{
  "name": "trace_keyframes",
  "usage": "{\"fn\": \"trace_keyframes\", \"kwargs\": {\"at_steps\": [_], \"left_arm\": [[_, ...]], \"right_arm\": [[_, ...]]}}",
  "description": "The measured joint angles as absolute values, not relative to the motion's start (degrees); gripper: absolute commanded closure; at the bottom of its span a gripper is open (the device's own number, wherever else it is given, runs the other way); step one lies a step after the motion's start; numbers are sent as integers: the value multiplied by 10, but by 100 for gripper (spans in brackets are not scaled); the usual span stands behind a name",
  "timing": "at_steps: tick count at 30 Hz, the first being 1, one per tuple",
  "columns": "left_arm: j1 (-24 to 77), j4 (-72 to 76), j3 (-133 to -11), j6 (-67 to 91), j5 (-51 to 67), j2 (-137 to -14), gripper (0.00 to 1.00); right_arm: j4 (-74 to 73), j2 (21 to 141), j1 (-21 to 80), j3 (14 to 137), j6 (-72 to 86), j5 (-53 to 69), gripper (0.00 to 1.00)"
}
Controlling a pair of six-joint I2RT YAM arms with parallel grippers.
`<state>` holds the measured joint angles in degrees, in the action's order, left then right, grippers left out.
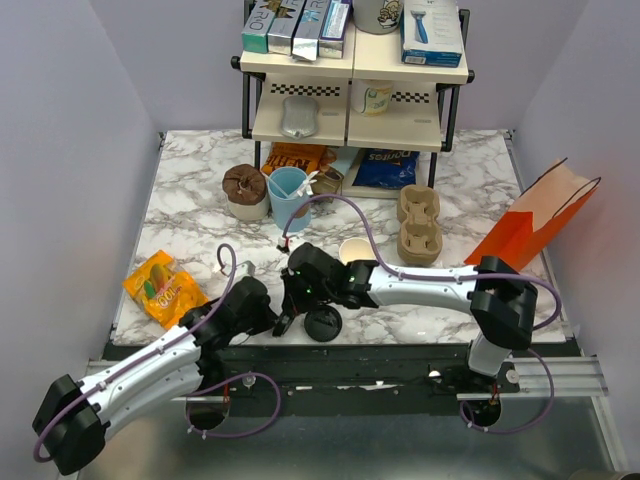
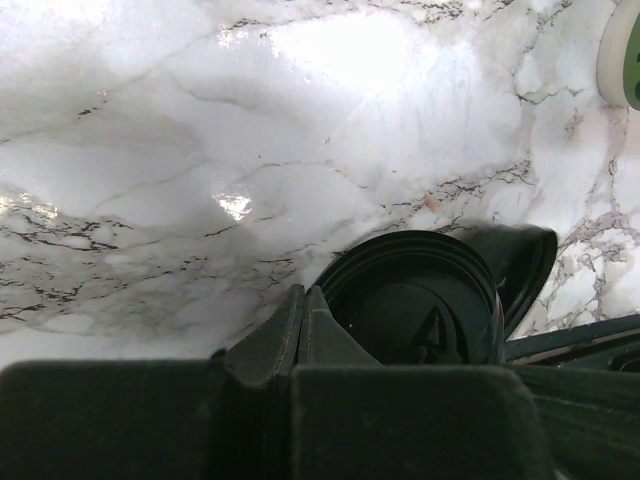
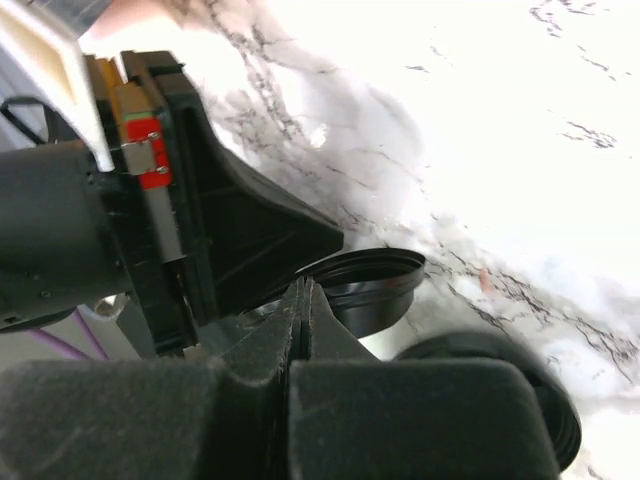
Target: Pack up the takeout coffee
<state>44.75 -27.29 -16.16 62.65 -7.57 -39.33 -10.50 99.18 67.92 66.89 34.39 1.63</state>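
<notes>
Takeout coffee uncovered at centre, its black lid apart, a second black lid at the tools' fingertips.
The left tool and the right tool meet at the lower centre of the top view, fingers pressed together, just beside the black lid, which is tilted up. The takeout coffee stands upright, up and to the right of both tools (the right arm's wrist passes just below it), so I judge the right arm is nearer.
</notes>
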Motion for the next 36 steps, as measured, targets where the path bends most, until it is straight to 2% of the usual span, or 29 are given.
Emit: {"fn": "trace_keyframes", "kwargs": {"at_steps": [11, 15, 17, 20, 21, 24, 27, 34, 36], "left_arm": [[448, -289, -164, 626, -83, -369, 100], [448, -298, -168, 626, -84, -364, 83], [448, -303, -175, 627, -89, -364, 81], [448, -321, -187, 628, -99, -360, 66], [448, -329, -192, 629, -103, -357, 56], [448, -349, -209, 630, -111, -346, 43], [448, -361, -218, 630, -111, -338, 43], [451, -335, -219, 609, -64, -376, 36], [456, -335, -223, 604, -58, -399, 36]], "right_arm": [[-135, 962, 679, 609, 365, -25, 99], [-146, 961, 679, 597, 367, -36, 99], [-146, 961, 679, 597, 368, -41, 99], [-146, 961, 679, 599, 368, -50, 97], [-146, 960, 679, 601, 366, -52, 93], [-145, 953, 679, 606, 358, -54, 88], [-146, 928, 679, 606, 352, -57, 81], [-132, 808, 679, 544, 326, -64, 43], [-131, 769, 679, 512, 319, -67, 38]]}}
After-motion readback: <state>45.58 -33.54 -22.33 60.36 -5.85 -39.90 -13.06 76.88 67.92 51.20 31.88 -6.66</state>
